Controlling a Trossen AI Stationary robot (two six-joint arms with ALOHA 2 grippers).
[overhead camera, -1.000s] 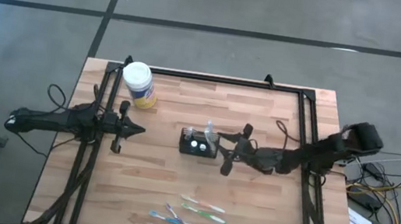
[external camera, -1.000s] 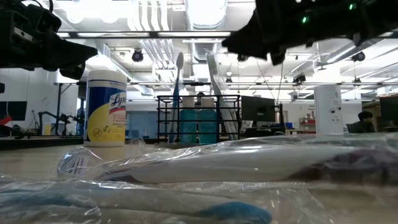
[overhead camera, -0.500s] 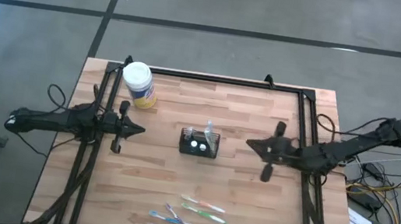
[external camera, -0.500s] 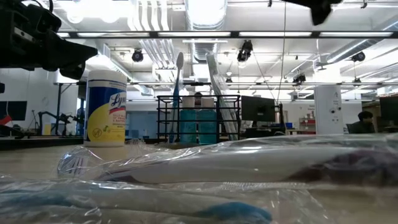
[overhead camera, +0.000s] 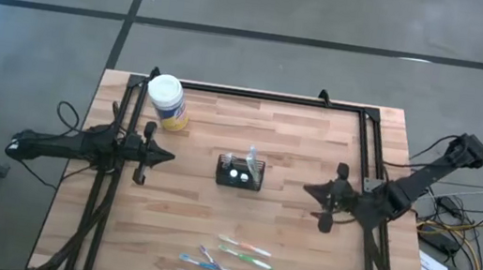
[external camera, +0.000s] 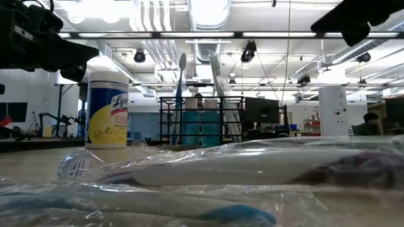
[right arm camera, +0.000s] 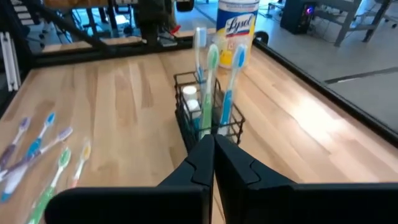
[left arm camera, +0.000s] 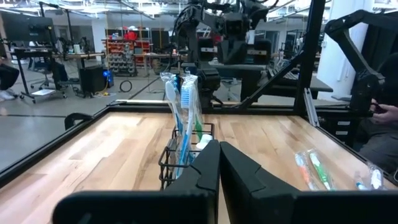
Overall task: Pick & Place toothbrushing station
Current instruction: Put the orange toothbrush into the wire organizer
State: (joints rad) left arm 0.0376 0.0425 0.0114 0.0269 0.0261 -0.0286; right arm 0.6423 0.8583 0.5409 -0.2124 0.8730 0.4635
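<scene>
Toothbrushing station alone at the middle of the counter.
Left claw sits well to its left, right claw well to its right, both closed and empty; yellow tub beyond-left; wrapped toothbrushes lie nearer the front edge.

I see bare wooden table on both sides of the small black wire-mesh caddy. The white-lidded yellow round tub blocks the far left corner, and wrapped toothbrushes lie at the near edge.
</scene>
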